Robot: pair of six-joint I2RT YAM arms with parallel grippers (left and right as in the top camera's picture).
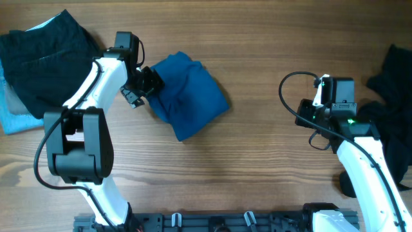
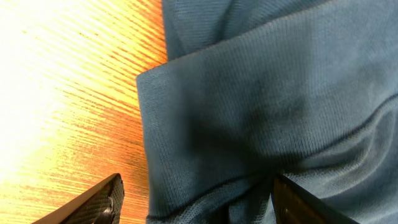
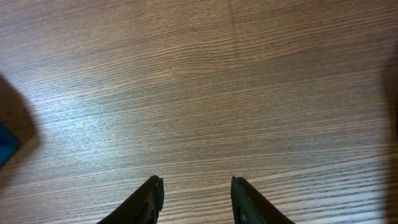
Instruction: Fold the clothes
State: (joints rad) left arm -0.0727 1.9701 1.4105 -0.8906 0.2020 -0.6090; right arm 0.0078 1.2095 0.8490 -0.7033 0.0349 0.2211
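Note:
A deep-blue garment (image 1: pixel 190 96) lies bunched in a rough fold on the wooden table, left of centre. My left gripper (image 1: pixel 138 90) sits at its left edge. In the left wrist view the left gripper (image 2: pixel 196 202) is open wide, straddling the folded edge of the blue garment (image 2: pixel 267 93). One finger (image 2: pixel 99 202) is over bare wood, apart from the cloth, and the other finger (image 2: pixel 305 205) rests against the fabric. My right gripper (image 1: pixel 309 115) hovers over bare table at the right. In its wrist view the right gripper (image 3: pixel 196 186) is open with nothing between its fingers.
A black garment (image 1: pixel 45 58) is piled at the far left over a light blue one (image 1: pixel 16 119). Another black garment (image 1: pixel 393 96) lies heaped at the right edge, beside the right arm. Bare wood lies between the blue garment and the right gripper.

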